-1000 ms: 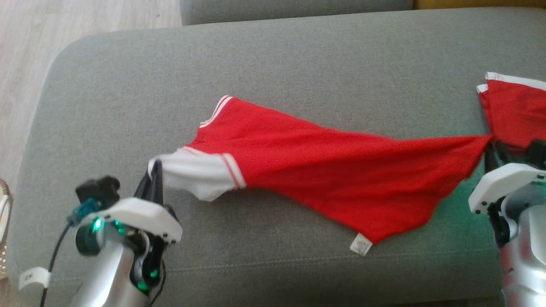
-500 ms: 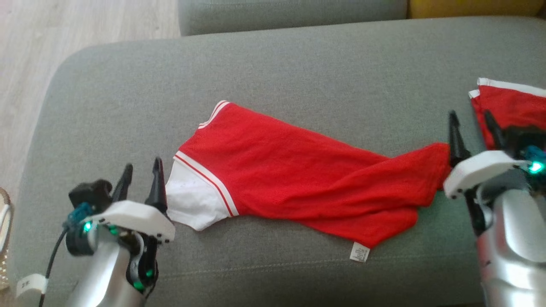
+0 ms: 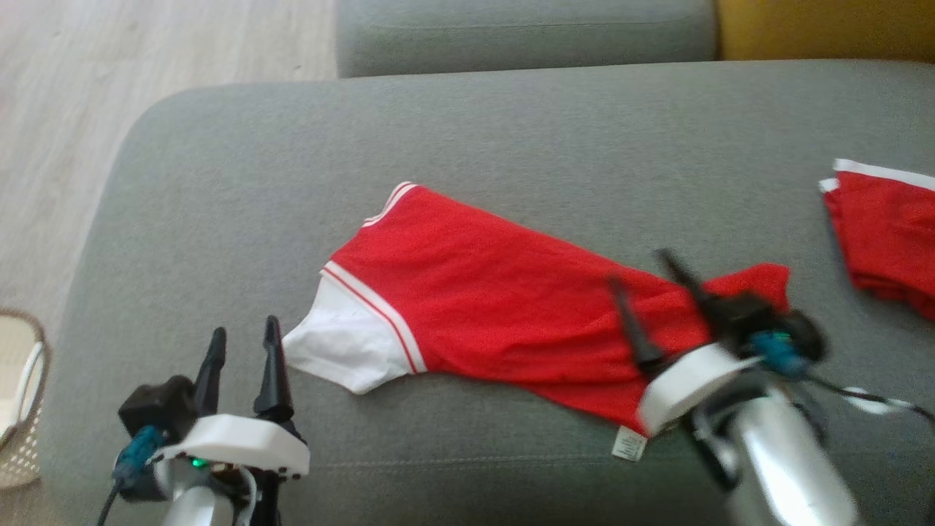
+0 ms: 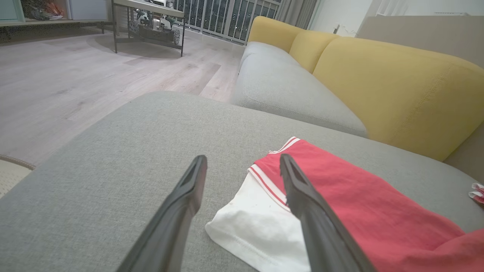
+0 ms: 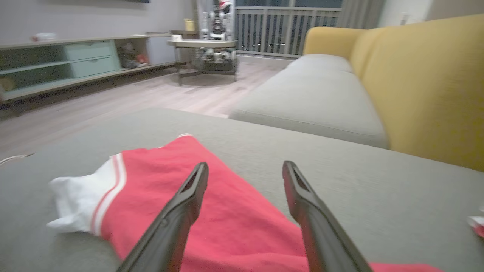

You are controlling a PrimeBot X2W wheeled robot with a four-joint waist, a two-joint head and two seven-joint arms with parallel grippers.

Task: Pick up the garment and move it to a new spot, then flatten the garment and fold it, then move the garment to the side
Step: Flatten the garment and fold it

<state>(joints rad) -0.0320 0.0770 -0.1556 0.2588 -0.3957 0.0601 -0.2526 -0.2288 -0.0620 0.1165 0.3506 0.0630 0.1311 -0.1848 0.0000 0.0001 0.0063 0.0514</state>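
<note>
A red garment [image 3: 511, 314] with a white sleeve [image 3: 343, 351] lies across a grey sofa cushion [image 3: 475, 131]. The left gripper [image 3: 245, 329] sits just beside the sleeve, and the right gripper [image 3: 637, 267] hovers over the garment's other end. Both have their fingers apart and hold nothing.

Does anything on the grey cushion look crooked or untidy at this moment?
Yes. The red garment with a white sleeve lies slanted across the grey cushion, and its right end is bunched, not flat.

Grey sofa cushion [image 3: 219, 183], yellow backrest [image 4: 378, 87], wooden floor [image 3: 73, 73], pale woven basket [image 3: 20, 453] at left
</note>
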